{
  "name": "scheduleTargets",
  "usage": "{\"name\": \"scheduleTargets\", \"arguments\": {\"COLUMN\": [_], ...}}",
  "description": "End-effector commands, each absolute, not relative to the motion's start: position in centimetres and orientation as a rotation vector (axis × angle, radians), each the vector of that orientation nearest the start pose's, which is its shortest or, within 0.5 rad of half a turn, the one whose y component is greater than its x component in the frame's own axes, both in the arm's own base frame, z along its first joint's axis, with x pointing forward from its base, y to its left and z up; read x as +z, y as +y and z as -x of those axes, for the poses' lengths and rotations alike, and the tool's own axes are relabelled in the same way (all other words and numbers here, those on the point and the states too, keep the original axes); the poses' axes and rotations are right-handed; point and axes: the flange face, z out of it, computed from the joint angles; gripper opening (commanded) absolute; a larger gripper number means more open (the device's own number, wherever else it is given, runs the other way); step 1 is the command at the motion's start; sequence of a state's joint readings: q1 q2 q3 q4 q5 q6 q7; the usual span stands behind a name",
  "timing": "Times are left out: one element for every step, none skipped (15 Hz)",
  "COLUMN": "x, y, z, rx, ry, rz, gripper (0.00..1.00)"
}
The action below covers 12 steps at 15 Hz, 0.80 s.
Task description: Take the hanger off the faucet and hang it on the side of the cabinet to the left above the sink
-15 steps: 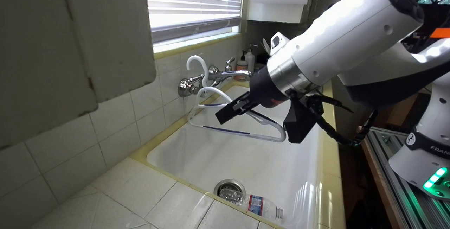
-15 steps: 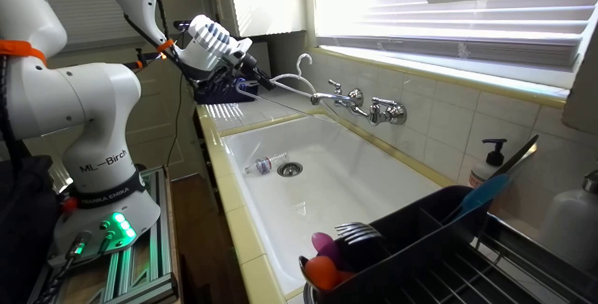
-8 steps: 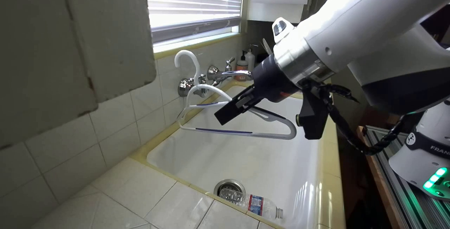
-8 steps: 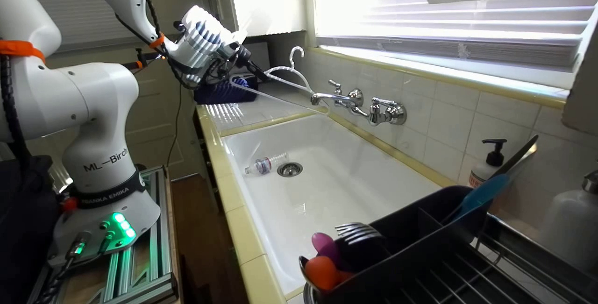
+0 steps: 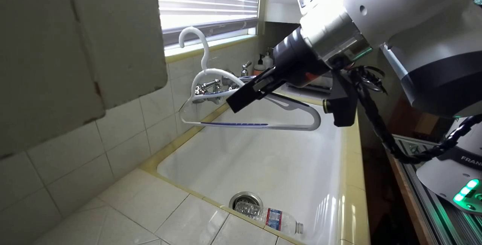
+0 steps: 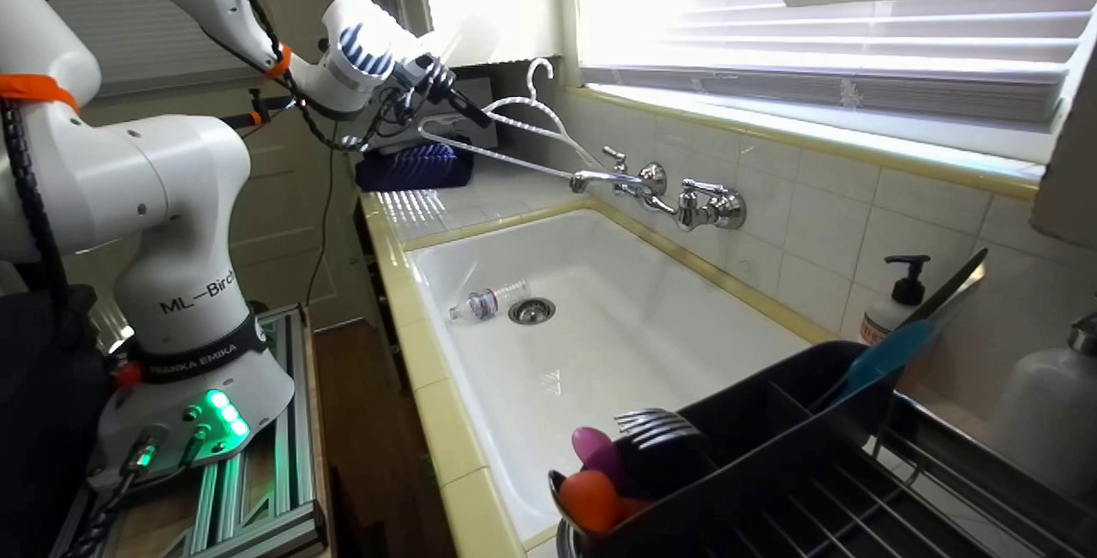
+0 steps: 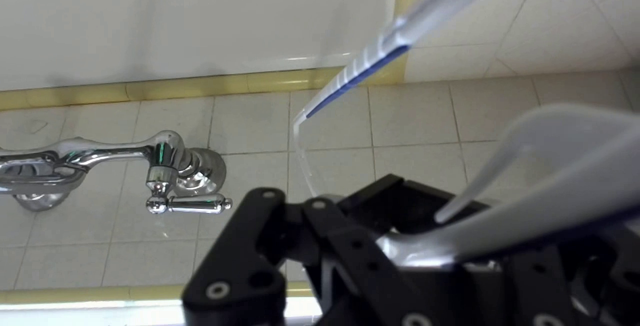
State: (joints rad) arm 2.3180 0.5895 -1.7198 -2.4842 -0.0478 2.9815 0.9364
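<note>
The white hanger [image 5: 205, 55] hangs upright, hook up, with blue strips on its bars; it also shows in the other views [image 6: 534, 85] [image 7: 355, 73]. My gripper [image 5: 232, 105] [image 6: 482, 117] is shut on its upper slanted shoulder; the wrist view [image 7: 397, 186] shows the pale bar between the dark fingers. The hanger is apart from the chrome faucet [image 6: 613, 181] [image 7: 120, 153], which it partly hides in an exterior view [image 5: 216, 87]. The grey-beige cabinet [image 5: 124, 41] is left of the hook; its other side looks bright white [image 6: 493, 1]. The sink [image 5: 352, 169] lies below.
A plastic bottle [image 5: 280, 220] lies in the sink by the drain. Soap bottles [image 5: 260, 68] stand beyond the faucet. A black dish rack with utensils [image 6: 771, 421] stands at the sink's far end. A window with blinds [image 5: 211, 4] is above the tiled wall.
My gripper and the hanger have moved up and towards the cabinet side, away from the faucet. The hook now overlaps the window sill in an exterior view. The gripper has stayed shut.
</note>
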Motion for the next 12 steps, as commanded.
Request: {"name": "scheduleTargets", "arguments": {"x": [40.1,40.6,41.2,41.7,42.3,42.8,43.3,43.8,44.2,44.7,45.0,45.4], "y": [30.5,30.6,30.7,30.7,30.7,30.8,30.8,30.8,30.7,30.7,30.8,30.9], "z": [-40.3,-40.2,-40.2,-40.3,-40.3,-40.3,-40.3,-40.4,-40.4,-40.4,-40.4,-40.4], "rx": [-1.348,-1.365,-1.381,-1.394,-1.41,-1.423,-1.431,-1.44,-1.444,-1.448,-1.445,-1.434], "ry": [0.161,0.146,0.134,0.119,0.108,0.095,0.079,0.071,0.059,0.049,0.036,0.017], "rz": [2.867,2.851,2.833,2.815,2.797,2.779,2.766,2.754,2.745,2.738,2.735,2.734], "gripper": [0.0,0.0,0.0,0.0,0.0,0.0,0.0,0.0,0.0,0.0,0.0,0.0]}}
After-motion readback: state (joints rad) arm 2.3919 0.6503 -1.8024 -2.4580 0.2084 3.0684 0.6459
